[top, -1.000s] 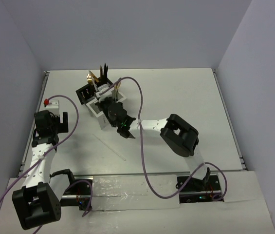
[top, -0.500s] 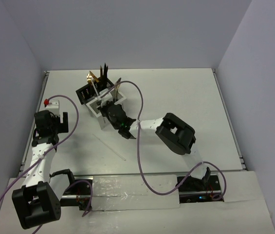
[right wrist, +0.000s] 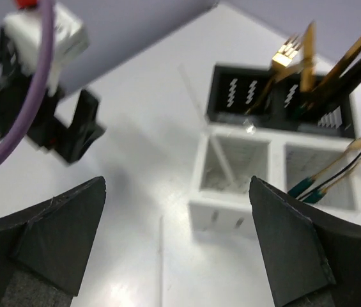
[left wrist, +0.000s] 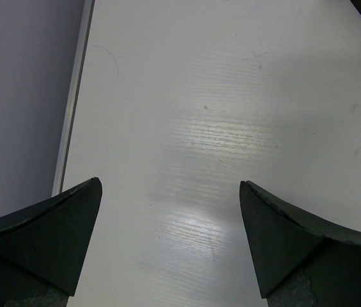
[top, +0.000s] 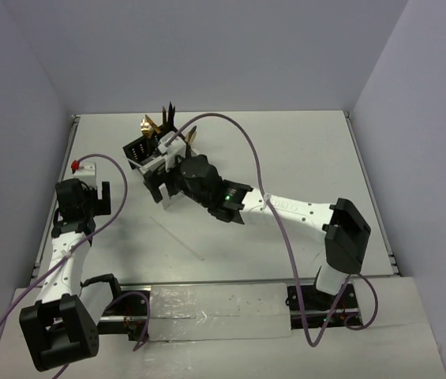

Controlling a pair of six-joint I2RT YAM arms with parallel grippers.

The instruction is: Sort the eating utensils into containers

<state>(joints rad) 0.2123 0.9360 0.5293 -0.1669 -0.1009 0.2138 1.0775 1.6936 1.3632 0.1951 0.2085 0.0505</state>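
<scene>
My right gripper (right wrist: 177, 185) hangs open just in front of the white container (right wrist: 231, 204), with nothing between its fingers; in the top view the right gripper (top: 158, 183) covers most of that box. One white chopstick (right wrist: 222, 157) leans in the white box's left compartment. Green-handled utensils (right wrist: 333, 176) stand in its right compartment. A second chopstick (right wrist: 161, 262) lies flat on the table (top: 179, 237). Behind stands the black container (right wrist: 222, 96) with a gold fork (right wrist: 289, 51) and dark utensils. My left gripper (left wrist: 170, 185) is open over bare table.
The left arm's gripper (top: 88, 185) sits near the table's left edge (left wrist: 71, 115), well left of the boxes. The black box (top: 136, 148) stands at the back left of the table. A purple cable (top: 238, 134) arcs over the right arm. Walls close in three sides.
My right gripper's jaws have gone from shut to wide open at the white box, and that arm's elbow has swung out to the right. The left arm has not moved.
</scene>
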